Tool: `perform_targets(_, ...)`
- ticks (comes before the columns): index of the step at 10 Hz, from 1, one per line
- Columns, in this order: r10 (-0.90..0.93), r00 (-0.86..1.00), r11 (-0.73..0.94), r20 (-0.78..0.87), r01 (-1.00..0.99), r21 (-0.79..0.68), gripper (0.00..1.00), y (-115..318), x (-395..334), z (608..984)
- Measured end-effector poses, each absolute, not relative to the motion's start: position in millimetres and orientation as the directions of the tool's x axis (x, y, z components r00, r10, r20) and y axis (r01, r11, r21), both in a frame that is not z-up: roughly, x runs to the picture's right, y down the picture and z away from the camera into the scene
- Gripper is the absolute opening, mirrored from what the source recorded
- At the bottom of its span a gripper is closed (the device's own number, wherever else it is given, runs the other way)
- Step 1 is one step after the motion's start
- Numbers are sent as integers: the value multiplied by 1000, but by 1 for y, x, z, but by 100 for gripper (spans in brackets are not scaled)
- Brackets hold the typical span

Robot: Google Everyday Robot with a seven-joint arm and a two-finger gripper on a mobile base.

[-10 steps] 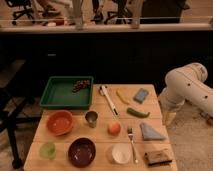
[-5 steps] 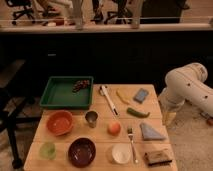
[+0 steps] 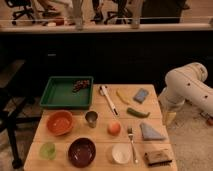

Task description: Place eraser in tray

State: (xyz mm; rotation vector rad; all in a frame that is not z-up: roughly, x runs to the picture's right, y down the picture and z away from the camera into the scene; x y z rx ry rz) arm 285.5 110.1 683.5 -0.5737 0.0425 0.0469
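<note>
No writing can be read anywhere (the end effector (image 3: 170,116) hangs beside the table (image 3: 102,140)).

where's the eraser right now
In the camera view the eraser sits at the table's near right corner, just in front of the folded cloth; the gripper hangs beside the table's right edge.

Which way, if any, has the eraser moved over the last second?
No. The eraser lies where it did, right of the fork, below the grey cloth. The gripper hangs beside the table's right edge, away from it.
</note>
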Motion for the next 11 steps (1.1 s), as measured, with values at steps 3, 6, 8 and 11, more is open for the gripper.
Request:
perform_targets(3,34,998,842,-48,-54,-537,80,110,285,683)
perform_targets(6,21,1000,849,-5,-21,-528,80,128,286,672)
perform_targets(8,37,999,848,3,-30,-529,80,150,298,666)
perform_targets(11,76,996,841,35,-46,-539,80,193,315,663)
